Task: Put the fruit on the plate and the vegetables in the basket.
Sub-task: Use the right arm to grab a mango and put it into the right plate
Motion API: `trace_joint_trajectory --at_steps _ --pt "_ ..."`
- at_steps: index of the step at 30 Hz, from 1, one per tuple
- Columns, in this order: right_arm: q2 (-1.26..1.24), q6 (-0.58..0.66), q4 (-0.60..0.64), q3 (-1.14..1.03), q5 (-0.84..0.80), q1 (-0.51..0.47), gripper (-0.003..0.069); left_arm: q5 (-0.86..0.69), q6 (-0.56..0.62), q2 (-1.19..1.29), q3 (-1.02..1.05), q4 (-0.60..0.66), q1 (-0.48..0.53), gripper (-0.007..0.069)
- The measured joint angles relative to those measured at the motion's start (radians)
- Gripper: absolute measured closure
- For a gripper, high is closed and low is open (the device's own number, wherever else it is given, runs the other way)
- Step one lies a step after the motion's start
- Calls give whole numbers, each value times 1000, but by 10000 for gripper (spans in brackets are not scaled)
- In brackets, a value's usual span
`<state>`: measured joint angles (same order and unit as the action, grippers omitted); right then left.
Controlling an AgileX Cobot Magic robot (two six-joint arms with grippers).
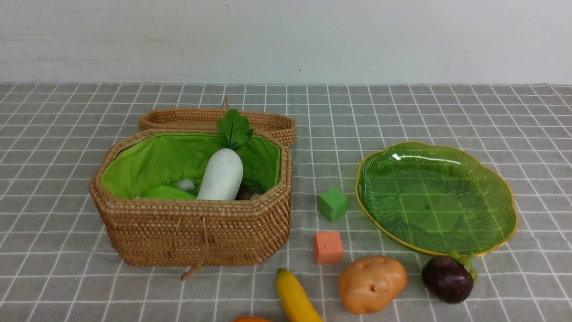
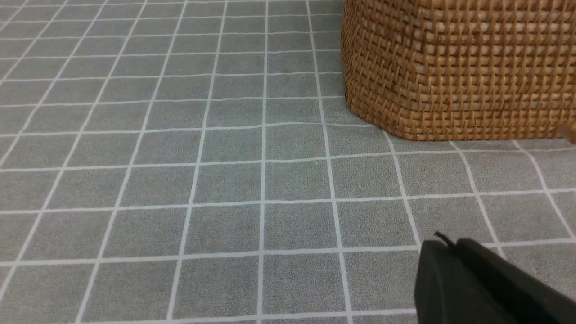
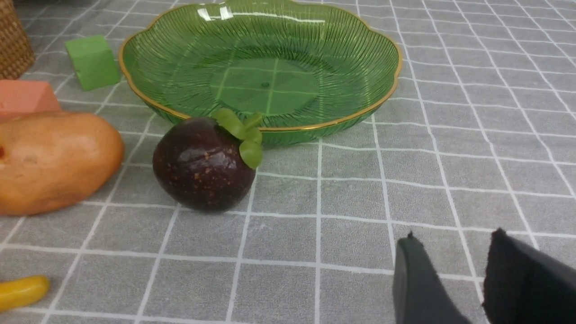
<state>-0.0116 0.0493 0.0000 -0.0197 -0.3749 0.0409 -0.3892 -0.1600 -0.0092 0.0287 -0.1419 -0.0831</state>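
Right gripper (image 3: 454, 238) sits low over the checked cloth (image 3: 315, 252), my fingers (image 3: 418, 279) apart and holding nothing. The mangosteen (image 3: 202, 164) lies just beside the green plate (image 3: 360, 49), the potato (image 3: 49, 162) next to it and the banana (image 1: 295, 297) nearer me. The radish (image 1: 222, 174) stands in the basket (image 1: 192, 232). Only one dark part of my left gripper (image 2: 445, 252) shows, and its jaws are nearly shut.

We are seeing little of ourselves. Our left gripper (image 2: 450, 246) is showing as a matte black, blunt-edged block with a tiny dark nub (image 2: 443, 238) sticking up at its tip. Our right gripper (image 3: 454, 243) is showing two dark fingers (image 3: 418, 283): one smooth charcoal grey, the other blacker, with a rough, ragged-edged face.
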Motion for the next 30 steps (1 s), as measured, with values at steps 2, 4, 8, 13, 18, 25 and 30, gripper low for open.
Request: trace_joint_trajectory --at_steps 2,4,8,13,18,25,30 --pt "0 0 0 0 0 0 417 0 0 0 0 0 0 602" --pt "0 0 0 0 0 0 417 0 0 0 0 0 0 601" --pt "0 0 0 0 0 0 417 0 0 0 0 0 0 597" --pt "0 0 13 -4 35 0 417 0 0 0 0 0 0 594" --pt "0 -37 129 -7 241 0 417 0 0 0 0 0 0 587" --pt "0 -164 365 -7 572 0 417 0 0 0 0 0 0 582" --pt "3 -206 376 103 485 0 417 0 0 0 0 0 0 575"
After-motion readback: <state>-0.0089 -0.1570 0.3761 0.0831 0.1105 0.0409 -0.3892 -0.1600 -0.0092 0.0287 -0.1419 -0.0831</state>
